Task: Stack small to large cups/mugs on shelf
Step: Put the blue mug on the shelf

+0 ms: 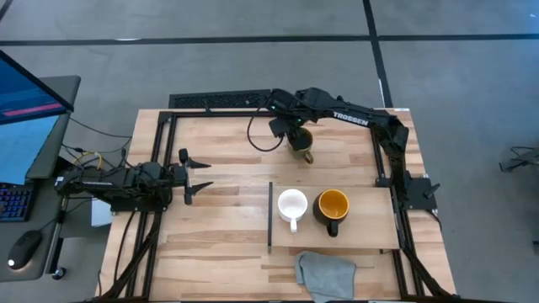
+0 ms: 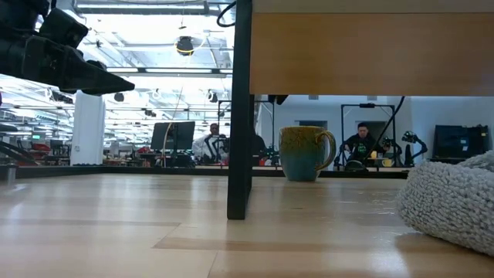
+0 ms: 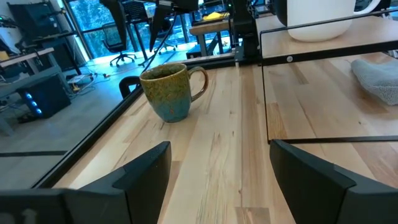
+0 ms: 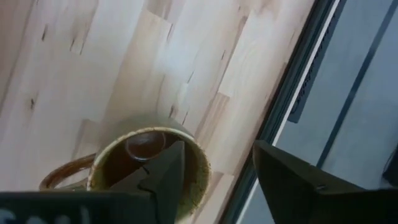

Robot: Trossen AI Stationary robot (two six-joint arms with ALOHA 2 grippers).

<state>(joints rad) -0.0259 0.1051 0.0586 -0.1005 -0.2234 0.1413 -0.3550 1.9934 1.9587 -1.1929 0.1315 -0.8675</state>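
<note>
The olive-brown mug [image 1: 301, 141] stands upright on the table at the far middle, its handle toward the near side. It also shows in the low view [image 2: 305, 153] and the left wrist view [image 3: 169, 92]. My right gripper [image 4: 217, 168] is open, hanging just above it. One finger is over the mug's dark inside [image 4: 140, 158] and the other is outside the rim; neither touches. The small white mug [image 1: 292, 204] and the black mug with the yellow-orange inside [image 1: 333, 206] stand side by side on the light-wood shelf [image 1: 370, 231]. My left gripper [image 1: 200, 172] is open and empty at the table's left.
A grey cloth [image 1: 324, 273] lies on the table at the near edge, in front of the shelf. The shelf's dark strip [image 1: 269, 215] runs along its left short edge. A black frame [image 1: 160, 168] borders the table. Bare wood lies between my left gripper and the shelf.
</note>
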